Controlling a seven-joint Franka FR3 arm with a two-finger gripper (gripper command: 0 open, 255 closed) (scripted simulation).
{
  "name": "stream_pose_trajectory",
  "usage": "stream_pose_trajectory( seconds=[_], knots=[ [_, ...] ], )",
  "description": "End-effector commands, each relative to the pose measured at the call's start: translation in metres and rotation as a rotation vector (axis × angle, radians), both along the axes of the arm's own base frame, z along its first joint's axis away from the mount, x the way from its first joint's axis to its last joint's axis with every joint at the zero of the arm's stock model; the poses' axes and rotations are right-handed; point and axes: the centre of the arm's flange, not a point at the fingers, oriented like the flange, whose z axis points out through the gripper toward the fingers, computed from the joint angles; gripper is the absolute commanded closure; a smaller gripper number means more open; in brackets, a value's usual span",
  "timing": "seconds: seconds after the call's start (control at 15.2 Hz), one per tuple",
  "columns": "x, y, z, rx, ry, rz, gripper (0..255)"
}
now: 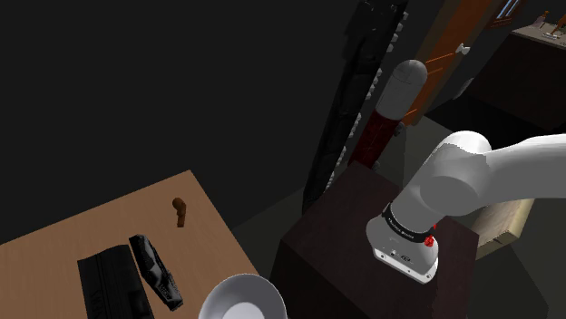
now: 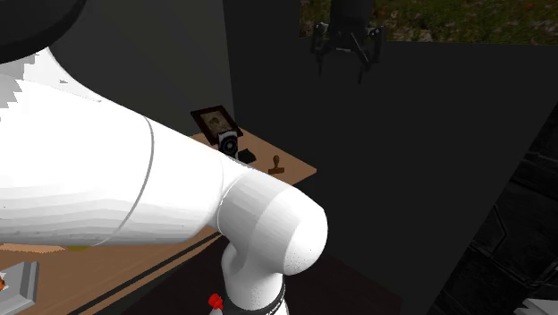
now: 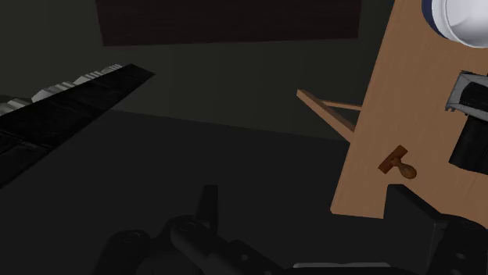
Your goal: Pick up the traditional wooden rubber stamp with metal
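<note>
The stamp (image 1: 180, 211) is small and brown, with a rounded handle. It stands near the far edge of the wooden table (image 1: 82, 236). In the second exterior view the stamp (image 2: 276, 166) sits by the table's corner. My black gripper (image 2: 341, 64) hangs high above it and beyond that corner, its fingers apart. Seen from the wrist, the stamp (image 3: 397, 162) lies far off near the table's (image 3: 407, 94) edge. It is to the side of my open gripper (image 3: 313, 215), which has nothing between its fingers.
Two black objects (image 1: 113, 283) (image 1: 156, 267) and a white bowl (image 1: 243, 301) sit on the table nearer the shoulder camera. A framed picture (image 2: 215, 121) and a small black-and-white item (image 2: 230, 143) stand behind the stamp. A tall dark slanted piece (image 1: 349, 109) rises beside the stand.
</note>
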Motion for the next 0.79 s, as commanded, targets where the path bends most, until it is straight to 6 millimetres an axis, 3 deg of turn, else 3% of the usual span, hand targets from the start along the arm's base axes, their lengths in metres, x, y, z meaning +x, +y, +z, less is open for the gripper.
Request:
stream_pose_trajectory(
  seconds=[0.0,0.73],
  knots=[
    [0.000,0.000,0.000,0.000,0.000,0.000,0],
    [0.063,0.088,-0.097,0.009,0.023,-0.002,0]
  ],
)
